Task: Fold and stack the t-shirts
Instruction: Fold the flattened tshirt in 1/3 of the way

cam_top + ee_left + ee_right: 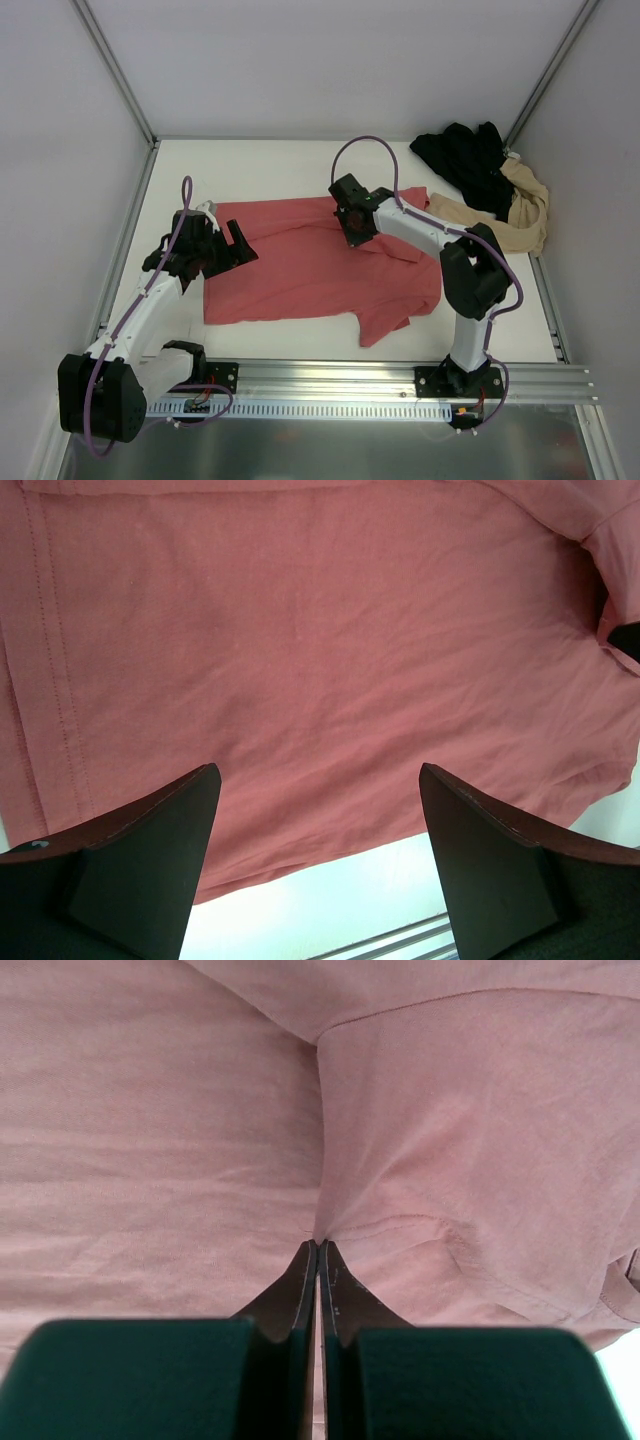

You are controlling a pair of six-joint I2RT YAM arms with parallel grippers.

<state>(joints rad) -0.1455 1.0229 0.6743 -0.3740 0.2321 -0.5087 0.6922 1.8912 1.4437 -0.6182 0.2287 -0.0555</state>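
Observation:
The coral-red t-shirt (300,275) lies spread across the middle of the table, partly folded, with one sleeve hanging toward the near edge. My right gripper (352,232) is well in from its far edge. In the right wrist view this gripper (318,1244) is shut, and the shirt cloth (150,1160) puckers into its tips. My left gripper (236,246) hovers open over the shirt's left part. From the left wrist, its fingers (320,772) stand wide apart above the shirt's hem (320,660), holding nothing. The black t-shirt (468,160) and the beige t-shirt (522,215) lie crumpled together at the far right corner.
White walls with metal posts close in the table on the left, back and right. A metal rail (400,380) carrying both arm bases runs along the near edge. Bare white tabletop (330,890) shows past the shirt's hem.

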